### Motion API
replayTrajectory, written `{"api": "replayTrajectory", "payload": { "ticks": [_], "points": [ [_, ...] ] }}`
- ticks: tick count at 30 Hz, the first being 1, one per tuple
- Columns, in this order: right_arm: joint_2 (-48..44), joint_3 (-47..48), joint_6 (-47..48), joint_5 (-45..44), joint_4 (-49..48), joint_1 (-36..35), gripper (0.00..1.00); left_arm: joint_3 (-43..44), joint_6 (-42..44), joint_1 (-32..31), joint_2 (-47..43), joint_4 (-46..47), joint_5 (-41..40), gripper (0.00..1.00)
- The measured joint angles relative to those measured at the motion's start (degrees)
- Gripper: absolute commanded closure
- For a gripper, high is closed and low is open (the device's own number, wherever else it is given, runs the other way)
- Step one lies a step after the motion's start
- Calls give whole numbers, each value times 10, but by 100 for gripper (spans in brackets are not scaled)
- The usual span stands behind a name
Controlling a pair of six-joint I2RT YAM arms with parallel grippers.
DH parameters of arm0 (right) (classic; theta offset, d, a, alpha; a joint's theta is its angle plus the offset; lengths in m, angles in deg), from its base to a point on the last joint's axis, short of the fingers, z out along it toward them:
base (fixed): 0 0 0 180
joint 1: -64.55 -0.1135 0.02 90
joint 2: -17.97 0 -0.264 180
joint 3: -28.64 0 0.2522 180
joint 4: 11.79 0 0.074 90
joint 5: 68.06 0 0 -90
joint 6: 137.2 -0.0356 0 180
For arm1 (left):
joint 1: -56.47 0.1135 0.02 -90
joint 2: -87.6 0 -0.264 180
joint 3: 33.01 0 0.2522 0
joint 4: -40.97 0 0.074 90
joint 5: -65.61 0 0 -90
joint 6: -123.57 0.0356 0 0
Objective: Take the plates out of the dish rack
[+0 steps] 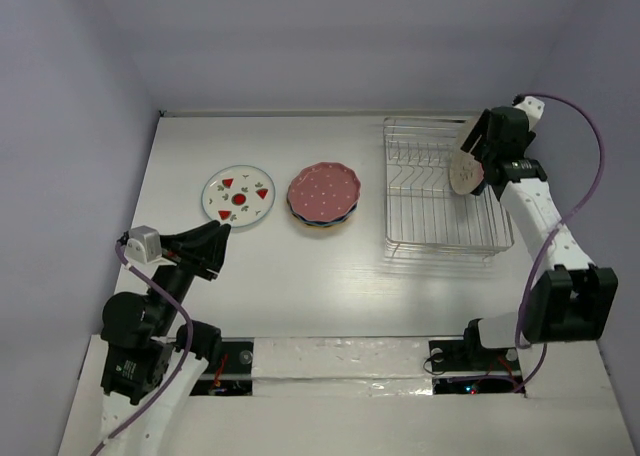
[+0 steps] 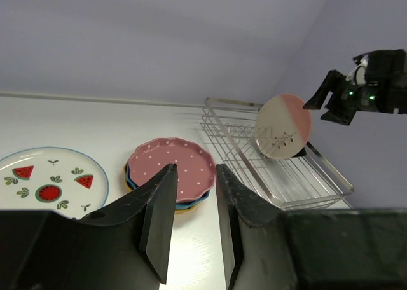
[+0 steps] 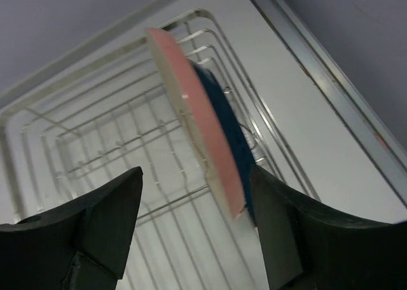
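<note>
Straddling the cream-and-pink plate (image 3: 191, 121), the right gripper (image 3: 196, 174) hangs over the far right part of the dish rack (image 1: 436, 211) with its fingers (image 3: 95, 220) spread wide. The plate stands on edge in the gap, closer to the finger on the right of the wrist view. Whether that finger touches the plate's rim cannot be told. A dark navy plate (image 3: 224, 121) stands directly behind the cream-and-pink one, on its pink side, and both lean the same way among the rack's wires.

Well to the left of the rack, the left gripper (image 2: 194, 169) hovers above the white table (image 1: 300, 296). Its fingers are parted by a narrow gap and hold nothing.

Six plates show in all. Two are upright in the rack, and four lie flat on the table to its left. Nearest the rack is a stack of three: a maroon-pink dotted plate (image 1: 324, 188) on top, a teal-blue plate (image 2: 133, 182) under it and a yellow plate (image 2: 181, 210) at the bottom, the lower two showing only their edges. Farther left of the rack, one white plate with red watermelon marks (image 1: 238, 196) lies alone, just beyond the left gripper's tips. There is one rack and there are two arms.
</note>
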Motion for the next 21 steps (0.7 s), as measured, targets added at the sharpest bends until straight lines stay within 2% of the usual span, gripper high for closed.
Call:
{"api": "replayTrajectory", "payload": {
  "ticks": [5, 9, 12, 13, 15, 16, 18, 19, 21],
  "points": [
    [63, 10, 13, 11, 9, 44, 34, 0, 0, -14, -2, 0, -5, 72],
    [106, 43, 27, 26, 9, 49, 38, 0, 0, -20, -2, 0, -5, 72],
    [129, 63, 40, 39, 5, 49, 46, 0, 0, -20, -2, 0, -7, 71],
    [133, 65, 44, 40, 3, 49, 54, 0, 0, -20, -2, 0, -7, 71],
    [140, 67, 53, 40, 5, 49, 58, 0, 0, -20, -2, 0, -7, 71],
    [144, 69, 56, 39, 5, 49, 69, 0, 0, -20, -2, 0, -7, 71],
    [149, 72, 71, 40, 8, 49, 76, 0, 0, -20, -2, 0, -7, 71],
    [148, 75, 81, 41, 12, 49, 85, 0, 0, -20, -2, 0, -7, 71],
    [148, 78, 101, 42, 19, 46, 95, 0, 0, -20, -2, 0, -7, 71]
  ]
}}
